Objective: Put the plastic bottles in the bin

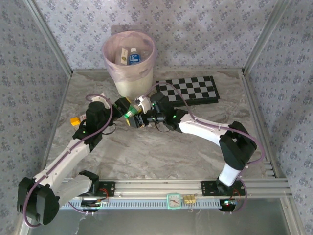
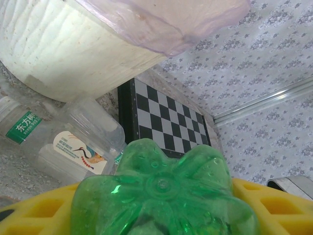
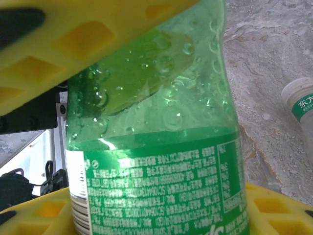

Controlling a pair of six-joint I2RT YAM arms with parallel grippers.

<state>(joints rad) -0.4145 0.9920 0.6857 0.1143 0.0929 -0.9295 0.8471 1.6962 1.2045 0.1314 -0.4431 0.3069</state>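
We see the green bottle [image 1: 130, 115] lifted off the table [image 1: 161, 152] just on the near side of the bin [image 1: 128, 81], which stands at the far edge, a little left of the middle. The left gripper [image 2: 161, 210] is clamped on the bottle's base, a yellow pad on each side. The right gripper [image 3: 146, 117] has its pads above and below the same bottle's body; we cannot tell whether they press it. In the bin lies a blue-labelled bottle [image 1: 134, 56]. Two clear bottles [image 2: 73, 142] lie at the bin's foot, beside the chessboard [image 1: 191, 90], which sits along the far edge towards the right corner. A yellow-capped bottle [image 1: 76, 121] lies near the left edge. The near half of the table is bare.
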